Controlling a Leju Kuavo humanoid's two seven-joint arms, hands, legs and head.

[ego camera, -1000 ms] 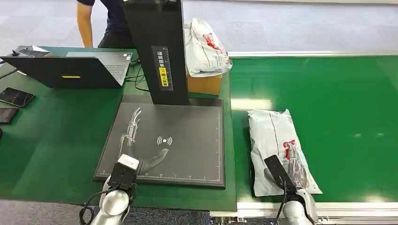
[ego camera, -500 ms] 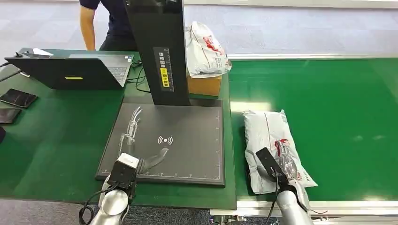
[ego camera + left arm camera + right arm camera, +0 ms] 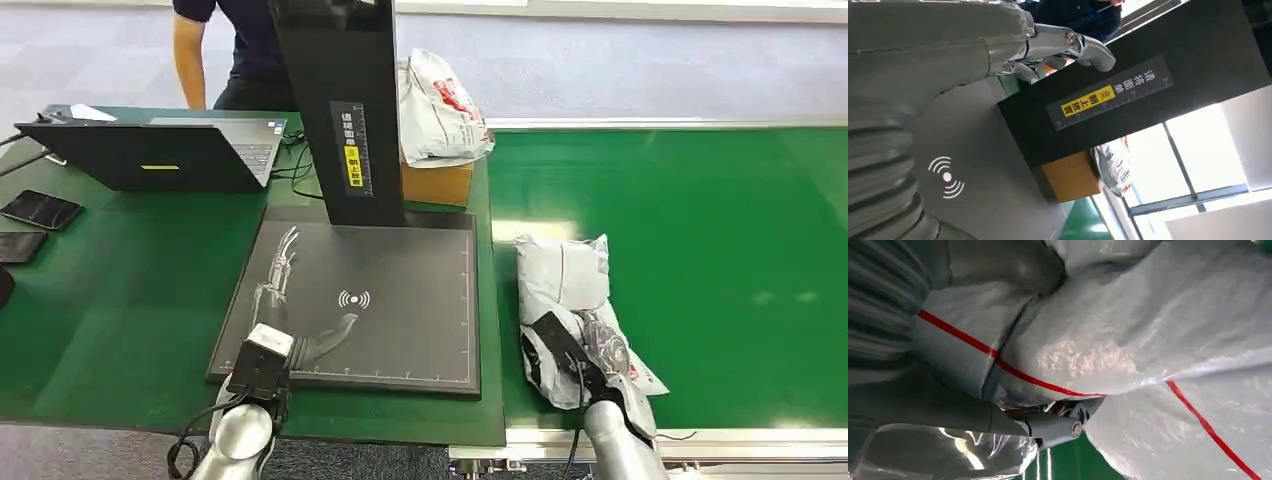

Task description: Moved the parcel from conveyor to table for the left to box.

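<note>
While the parcel (image 3: pixel 562 290) still lay on the green conveyor (image 3: pixel 720 250), just right of the table's edge, our right hand (image 3: pixel 598 362) had closed on its near end, and the grey plastic bag was bunched and folded up there. In the right wrist view the thumb (image 3: pixel 1013 262) pressed into the wrinkled wrapping and a finger (image 3: pixel 1058 429) curled under it, with red lines (image 3: pixel 1013 371) printed across the bag.

Our left hand (image 3: pixel 300 345) rested over the near left part of the dark scanner pad (image 3: pixel 420 320), holding nothing, its fingers (image 3: pixel 1073 45) loosely extended and slightly curled toward the black scanner column (image 3: pixel 340 110).

Behind the column on the table (image 3: pixel 120 290) stood a brown cardboard box (image 3: pixel 437 183) with another white parcel (image 3: pixel 437 105) lying on top of it. To the far left sat an open laptop (image 3: pixel 160 150), with two phones (image 3: pixel 38 208) near the left edge. A person (image 3: pixel 235 50) in a dark shirt stood at the far side of the table.
</note>
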